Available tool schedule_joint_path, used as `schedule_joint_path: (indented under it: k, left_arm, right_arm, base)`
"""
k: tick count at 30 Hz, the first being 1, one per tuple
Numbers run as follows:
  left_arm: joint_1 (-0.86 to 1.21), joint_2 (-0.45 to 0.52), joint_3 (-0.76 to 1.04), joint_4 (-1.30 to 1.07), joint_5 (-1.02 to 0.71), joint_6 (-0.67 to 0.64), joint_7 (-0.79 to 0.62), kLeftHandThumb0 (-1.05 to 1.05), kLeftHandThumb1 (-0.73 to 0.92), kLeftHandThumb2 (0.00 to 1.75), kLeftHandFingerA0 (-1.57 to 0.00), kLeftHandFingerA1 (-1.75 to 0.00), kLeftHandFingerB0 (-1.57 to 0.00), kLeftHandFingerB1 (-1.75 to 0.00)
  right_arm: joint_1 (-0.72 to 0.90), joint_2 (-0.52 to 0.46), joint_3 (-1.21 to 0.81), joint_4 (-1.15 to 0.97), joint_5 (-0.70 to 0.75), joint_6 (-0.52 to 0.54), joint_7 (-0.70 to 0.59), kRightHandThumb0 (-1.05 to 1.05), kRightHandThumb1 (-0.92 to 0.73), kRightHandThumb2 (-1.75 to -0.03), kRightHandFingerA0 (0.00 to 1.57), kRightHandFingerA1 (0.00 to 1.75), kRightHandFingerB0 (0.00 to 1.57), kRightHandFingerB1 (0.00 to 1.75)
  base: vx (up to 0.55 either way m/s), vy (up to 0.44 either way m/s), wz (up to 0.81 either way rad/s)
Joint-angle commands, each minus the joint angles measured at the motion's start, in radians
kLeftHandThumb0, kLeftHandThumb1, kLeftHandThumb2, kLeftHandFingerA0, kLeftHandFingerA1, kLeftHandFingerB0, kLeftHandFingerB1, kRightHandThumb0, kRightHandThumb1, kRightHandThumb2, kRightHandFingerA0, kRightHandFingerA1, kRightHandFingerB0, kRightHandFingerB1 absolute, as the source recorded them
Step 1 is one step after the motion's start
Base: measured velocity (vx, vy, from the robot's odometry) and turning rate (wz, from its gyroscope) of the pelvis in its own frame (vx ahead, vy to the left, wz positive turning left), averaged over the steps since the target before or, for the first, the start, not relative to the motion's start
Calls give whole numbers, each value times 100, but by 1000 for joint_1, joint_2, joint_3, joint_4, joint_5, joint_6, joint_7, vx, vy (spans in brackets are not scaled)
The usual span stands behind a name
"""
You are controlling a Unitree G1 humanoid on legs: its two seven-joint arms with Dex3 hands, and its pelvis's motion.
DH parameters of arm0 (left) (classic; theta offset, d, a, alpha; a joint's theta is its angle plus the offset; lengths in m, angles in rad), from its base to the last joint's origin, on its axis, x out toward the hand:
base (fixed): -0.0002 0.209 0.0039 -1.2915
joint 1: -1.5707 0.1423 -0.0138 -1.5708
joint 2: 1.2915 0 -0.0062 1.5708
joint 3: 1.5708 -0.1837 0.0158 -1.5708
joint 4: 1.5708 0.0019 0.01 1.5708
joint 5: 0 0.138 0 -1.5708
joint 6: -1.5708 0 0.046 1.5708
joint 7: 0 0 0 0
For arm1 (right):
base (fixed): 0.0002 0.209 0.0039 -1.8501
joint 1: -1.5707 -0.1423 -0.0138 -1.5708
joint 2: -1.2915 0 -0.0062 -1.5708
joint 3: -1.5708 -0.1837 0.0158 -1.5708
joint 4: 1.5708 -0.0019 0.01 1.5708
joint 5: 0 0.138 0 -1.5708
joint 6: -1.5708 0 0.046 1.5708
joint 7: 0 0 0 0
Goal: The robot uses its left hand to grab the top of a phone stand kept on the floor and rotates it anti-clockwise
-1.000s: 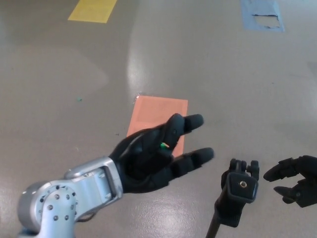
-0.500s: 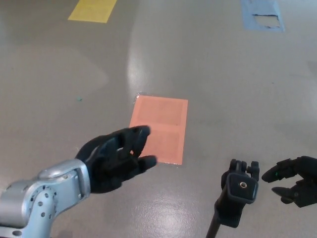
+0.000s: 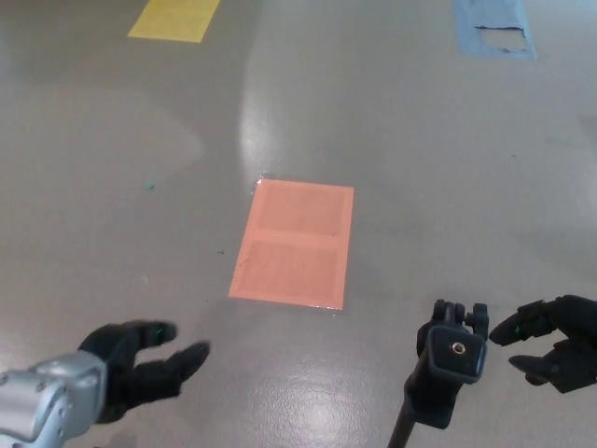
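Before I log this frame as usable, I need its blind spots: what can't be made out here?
Head view only:
- Black phone stand: pole and base cut off by the bottom edge, so its footing is unseen.
- Left hand: its arm is cropped at the left corner.
- Right hand: partly cut by the right edge.
- Torn blue floor patch: top cropped by the upper edge.

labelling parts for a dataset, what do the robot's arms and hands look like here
Left hand: black, thick segmented fingers, on a silver metal wrist with small holes. Right hand: the same black, thick-fingered build; its arm is out of frame. No cables are visible; both hands have small green marks on the fingers.
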Motion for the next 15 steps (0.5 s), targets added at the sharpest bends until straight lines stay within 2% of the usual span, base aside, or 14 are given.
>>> schedule_joint_path:
  k: [1, 2, 3, 4, 6, 8, 9, 10, 13, 15]
  left_arm:
    - [29, 206, -306, 479, 536, -670, 63, -31, 55, 57, -80, -101, -10, -28]
    - [32, 203, -304, 488, 527, -670, 58, -31, 55, 57, -80, -101, -10, -28]
    - [45, 199, -299, 493, 509, -666, 48, -27, 58, 58, -79, -107, -14, -28]
    - [54, 197, -300, 494, 507, -671, 60, -20, 59, 58, -70, -120, -19, -30]
    - [62, 195, -304, 501, 505, -681, 76, -20, 59, 58, -70, -120, -19, -30]
    - [70, 191, -309, 507, 506, -692, 89, -20, 58, 62, -69, -117, -21, -32]
    - [75, 191, -319, 511, 512, -707, 102, -13, 62, 58, -60, -115, -27, -31]
    - [79, 190, -323, 510, 514, -715, 108, -12, 63, 59, -57, -94, -30, -31]
    - [80, 185, -332, 520, 516, -734, 114, -9, 63, 58, -56, -91, -30, -31]
    - [74, 178, -326, 537, 498, -730, 88, -10, 64, 59, -60, -96, -28, -31]
  right_arm:
    - [137, 1, -14, -10, 13, 6, -42, -53, -63, -87, 48, 53, 37, 48]
    - [144, 1, -14, -12, 14, 9, -42, -53, -63, -87, 48, 53, 37, 48]
    - [161, 1, -12, -16, 12, 3, -40, -49, -76, -62, 52, 40, 39, 35]
    - [169, 0, -11, -16, 12, -4, -39, -49, -75, -63, 51, 40, 38, 35]
    - [177, 1, -11, -16, 13, -11, -38, -49, -75, -63, 51, 40, 38, 35]
    - [185, 1, -13, -16, 15, -12, -38, -48, -75, -62, 50, 40, 37, 35]
    - [191, 4, -21, -15, 22, -9, -42, -47, -75, -62, 48, 40, 34, 34]
    - [197, 4, -26, -20, 26, -7, -47, -46, -75, -63, 47, 39, 32, 33]
    - [211, 5, -38, -28, 37, -5, -55, -45, -75, -63, 46, 39, 32, 33]
    - [217, 6, -40, -28, 37, -4, -61, -45, -75, -63, 47, 38, 30, 32]
  base:
    - [0, 0, 0]
    - [0, 0, 0]
    - [0, 0, 0]
    - [0, 0, 0]
    - [0, 0, 0]
    - [0, 0, 0]
    - [0, 0, 0]
    - [0, 0, 0]
    - [0, 0, 0]
    - [0, 0, 0]
